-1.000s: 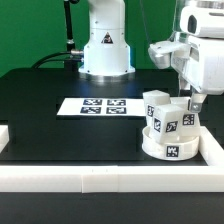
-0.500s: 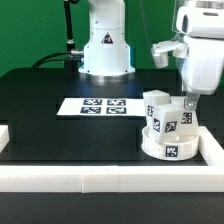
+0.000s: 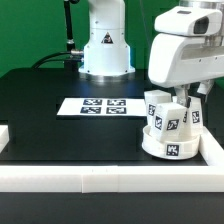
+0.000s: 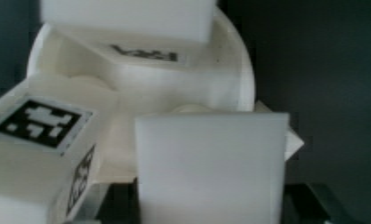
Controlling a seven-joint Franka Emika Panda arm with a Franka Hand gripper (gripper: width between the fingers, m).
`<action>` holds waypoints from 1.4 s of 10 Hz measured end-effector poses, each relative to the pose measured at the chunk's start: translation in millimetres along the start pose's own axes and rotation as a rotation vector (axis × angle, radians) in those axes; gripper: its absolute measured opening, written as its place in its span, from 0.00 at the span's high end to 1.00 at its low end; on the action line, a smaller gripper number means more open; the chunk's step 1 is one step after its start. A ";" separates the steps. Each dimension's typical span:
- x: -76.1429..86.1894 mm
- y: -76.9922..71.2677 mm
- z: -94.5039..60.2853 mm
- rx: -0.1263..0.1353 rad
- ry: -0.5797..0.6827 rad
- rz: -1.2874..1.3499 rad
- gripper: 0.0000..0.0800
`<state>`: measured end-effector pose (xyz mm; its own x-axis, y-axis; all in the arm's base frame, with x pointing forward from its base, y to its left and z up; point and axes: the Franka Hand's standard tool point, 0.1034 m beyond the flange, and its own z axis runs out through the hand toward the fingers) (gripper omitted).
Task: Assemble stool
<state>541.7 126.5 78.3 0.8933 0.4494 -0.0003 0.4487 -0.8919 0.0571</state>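
Observation:
The white round stool seat (image 3: pixel 170 151) lies at the exterior view's right, with three blocky tagged legs standing on it: one at the back (image 3: pixel 156 103), one in front (image 3: pixel 167 123) and one at the right (image 3: pixel 191 117). My gripper (image 3: pixel 188 99) reaches down over the right leg. In the wrist view my gripper (image 4: pixel 214 206) has a dark finger against each side of that white leg (image 4: pixel 208 150), shut on it. The seat (image 4: pixel 239 78), a tagged leg (image 4: pixel 40 125) and the farther leg (image 4: pixel 137 35) show beyond.
The marker board (image 3: pixel 98 106) lies flat on the black table at mid-left. White border rails run along the front (image 3: pixel 100 178) and the right side (image 3: pixel 214 150), close to the seat. The robot base (image 3: pixel 105 50) stands at the back.
My hand has turned about the right leg and now looms larger and further to the exterior view's left. The seat and the other two legs have not moved.

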 end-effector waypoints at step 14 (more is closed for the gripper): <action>2.1 -1.4 0.5 0.125 -0.015 1.781 0.58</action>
<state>542.9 128.6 77.8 0.2543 -0.9664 -0.0370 -0.9653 -0.2514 -0.0703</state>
